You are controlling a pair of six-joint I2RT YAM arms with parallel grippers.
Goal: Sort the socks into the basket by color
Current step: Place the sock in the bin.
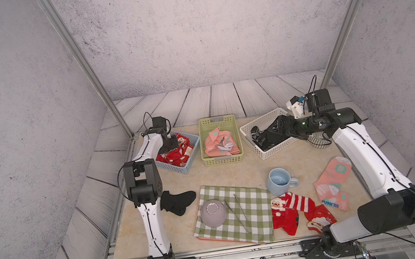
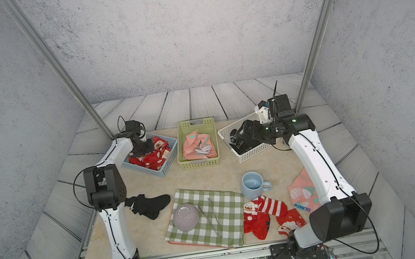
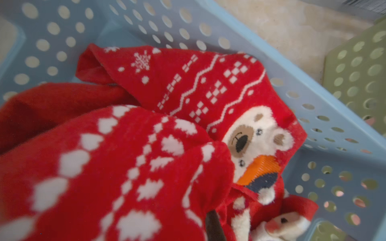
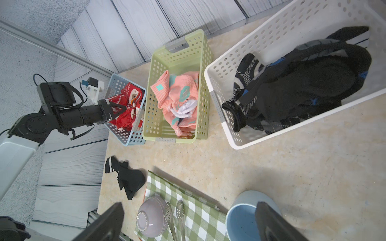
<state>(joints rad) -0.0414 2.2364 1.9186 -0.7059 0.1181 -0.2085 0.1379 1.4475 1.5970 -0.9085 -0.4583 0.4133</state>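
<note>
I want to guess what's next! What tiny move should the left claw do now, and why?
Probably open the left gripper. It looks shut on a red sock, right over the blue basket where other red socks already lie, so letting go should drop it with its color.

**Three baskets, three sock clumps**

At 12 o'clock: one blue basket, one green basket, one white basket. One mug, one bowl, one checked cloth, one pair of tongs. Loose, apparently two each: black socks at 9 o'clock, red socks at 5, pink socks at 4.
</note>
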